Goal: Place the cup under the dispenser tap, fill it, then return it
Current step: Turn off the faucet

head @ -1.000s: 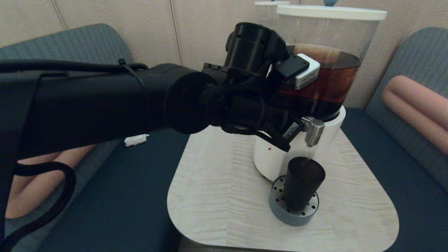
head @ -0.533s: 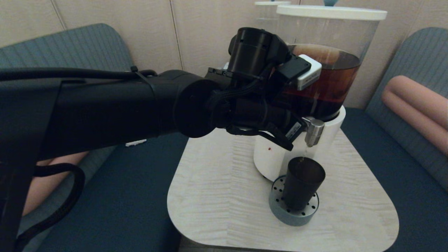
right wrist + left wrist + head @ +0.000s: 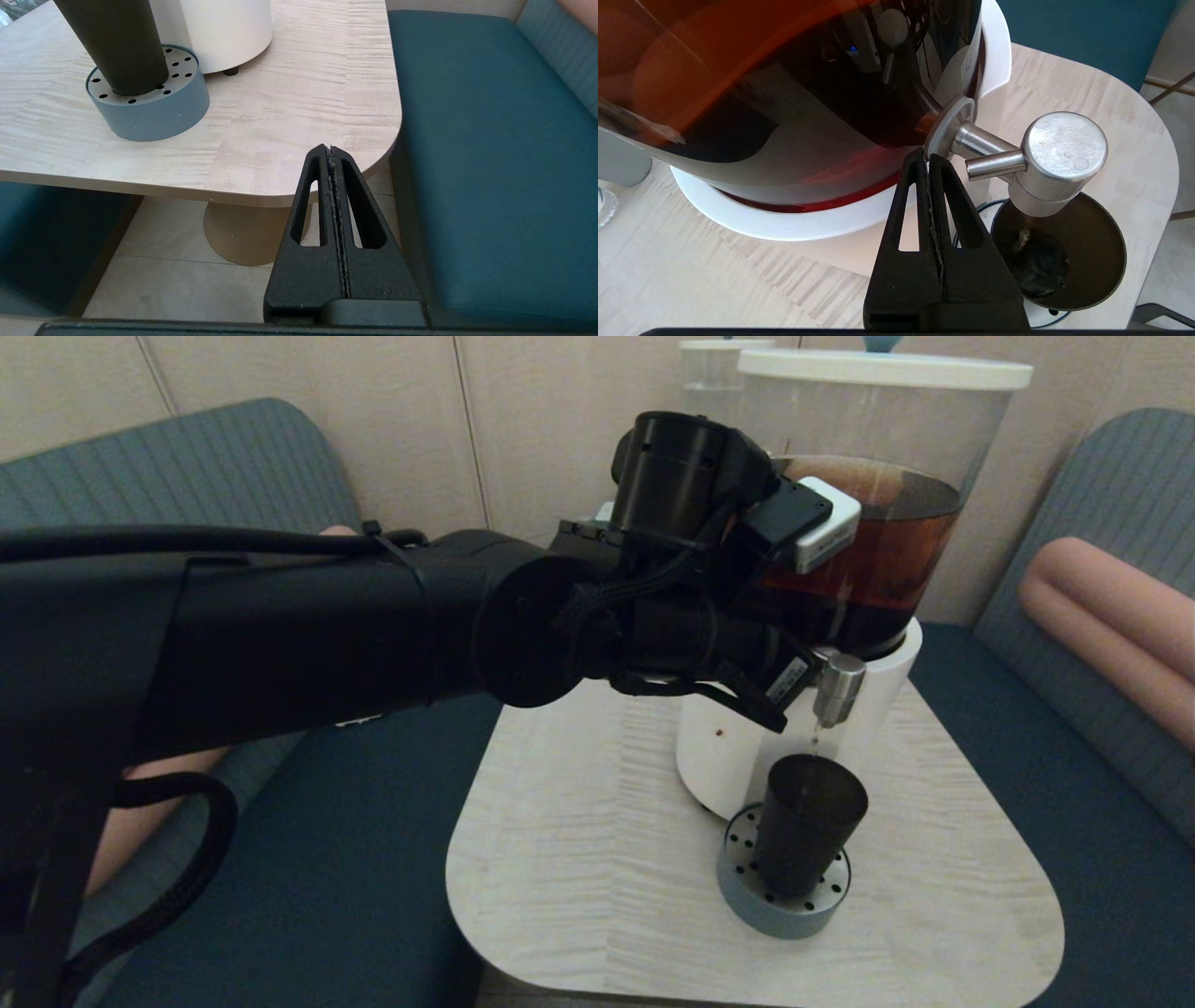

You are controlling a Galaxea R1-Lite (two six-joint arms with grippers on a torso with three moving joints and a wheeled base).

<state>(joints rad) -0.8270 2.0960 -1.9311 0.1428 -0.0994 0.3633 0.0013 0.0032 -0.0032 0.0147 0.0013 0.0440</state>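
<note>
Fill step, judging by the trickle at the spout. Near to far:

right gripper parked low off the table's front corner, fingers pressed together, holding nothing, nowhere near the work

table: pale wood-grain top, rounded corners, single pedestal on a tiled floor. Front corners bare

grey perforated drip stand sits at the foot of the dispenser; the cup stands upright on it, directly below the dispenser tap. Thin dark stream or drip from spout into cup; a small pool of liquid at the cup bottom, so fill looks early

left gripper fully closed, nothing between the fingers, tips just beside the tap's neck where it meets the tank, by the small side lever. Can't tell if it is actually touching the lever

To do it well, my read:
- keep lever pressure steady, push with the closed tips, don't slide off the round steel
- watch the level from the wrist view, release well short of the rim; the cup is tapered and light, easy to tip on pickup
- let the last drip fall before moving in

Behind: white dispenser base, clear tank of dark brown liquid, white lid, second clear tank partly hidden further back. Teal bench seating on two sides, pink bolster cushion on the right, beige panelled wall
</note>
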